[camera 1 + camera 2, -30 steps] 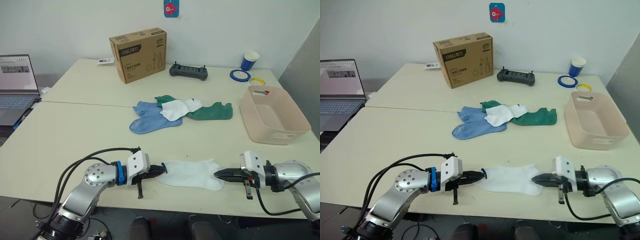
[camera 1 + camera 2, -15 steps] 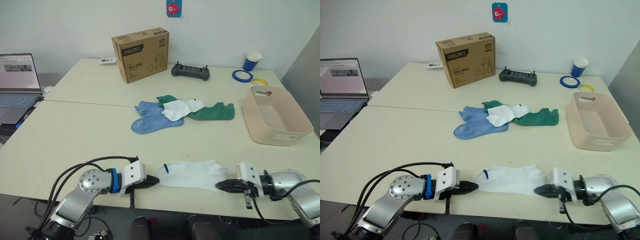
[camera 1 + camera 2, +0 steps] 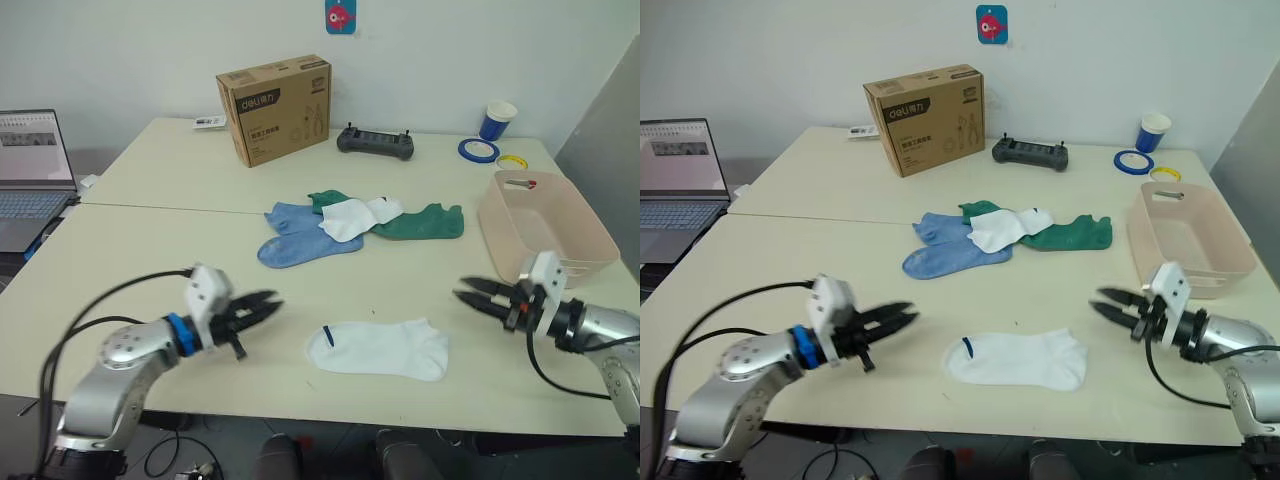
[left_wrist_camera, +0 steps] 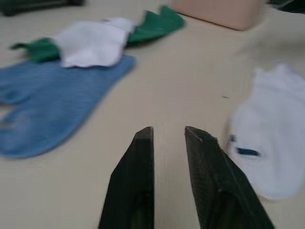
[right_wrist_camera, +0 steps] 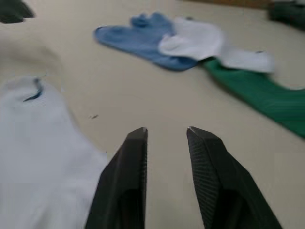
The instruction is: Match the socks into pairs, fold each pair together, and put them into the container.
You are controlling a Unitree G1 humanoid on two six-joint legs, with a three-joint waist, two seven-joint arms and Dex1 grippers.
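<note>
So the setup is a pale cream table (image 3: 150, 250) pushed against a white wall, with a seam running across it. Along the far edge sit a cardboard box (image 3: 275, 108), a black controller (image 3: 376, 143), a blue paper cup (image 3: 498, 120) and a couple of tape rolls (image 3: 479, 150); a laptop (image 3: 30, 175) is off past the left edge. The pink container (image 3: 545, 240) sits by the right edge. One white sock (image 3: 380, 348) lies flat near the near edge, right between the two pincers and touching neither. The left gripper (image 3: 268, 304) hovers just left of it with fingers spread and nothing in them; the right gripper (image 3: 468, 296) is to the sock's right, also parted and empty. The other socks are piled mid-table: light blue pair (image 3: 300, 233), a white sock (image 3: 355, 215) on top, green socks (image 3: 420, 222) beneath.
</note>
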